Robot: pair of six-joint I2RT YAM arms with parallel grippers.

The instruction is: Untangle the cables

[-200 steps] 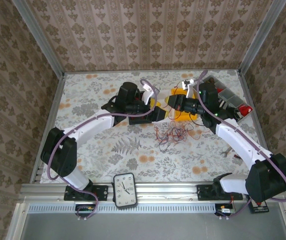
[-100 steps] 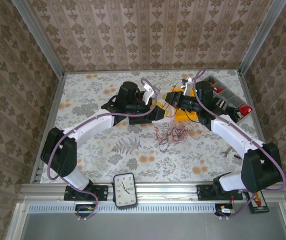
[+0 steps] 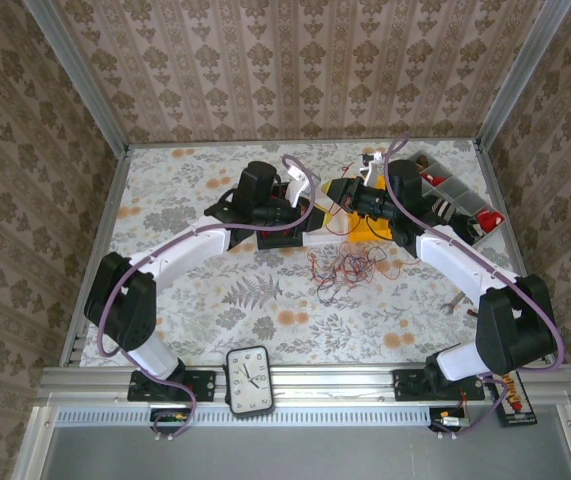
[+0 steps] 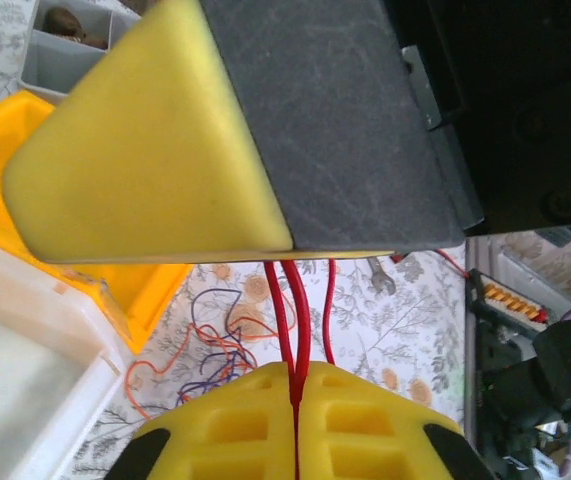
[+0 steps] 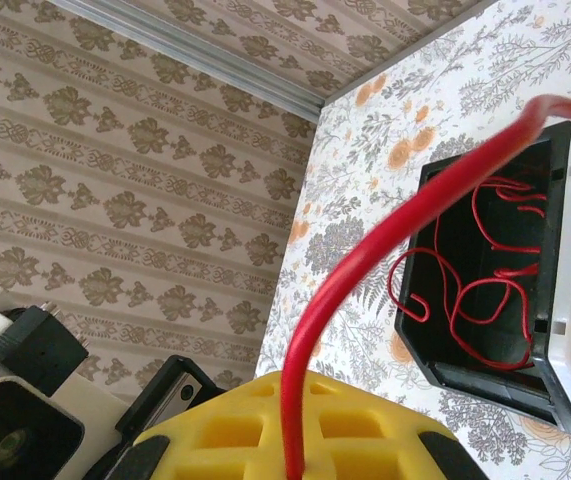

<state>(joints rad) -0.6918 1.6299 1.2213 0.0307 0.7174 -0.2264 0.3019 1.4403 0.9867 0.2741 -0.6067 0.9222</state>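
- while both arms meet over the far middle of the table, the left gripper [image 4: 295, 398] is clenched, its yellow pads [image 4: 365, 440] pressed together on a few red cables [image 4: 298, 310] that run straight out ahead of it.
- the right gripper [image 5: 290, 432] is likewise clamped, on a single red cable [image 5: 365, 250] that arcs up and away from its tip.
- beyond the right gripper, a black bin [image 5: 485, 388] holds loose red cables [image 5: 475, 282] set apart from the rest, so some sorting looks done.
- ahead of the left gripper, orange and purple strands [image 4: 210, 345] lie mixed on the floral table [image 4: 395, 340].
- seen from above, the tangle [image 3: 343, 268] sits just on the near side of both grippers, knotted.
- my read: partway through, with most of that bundle left to separate.
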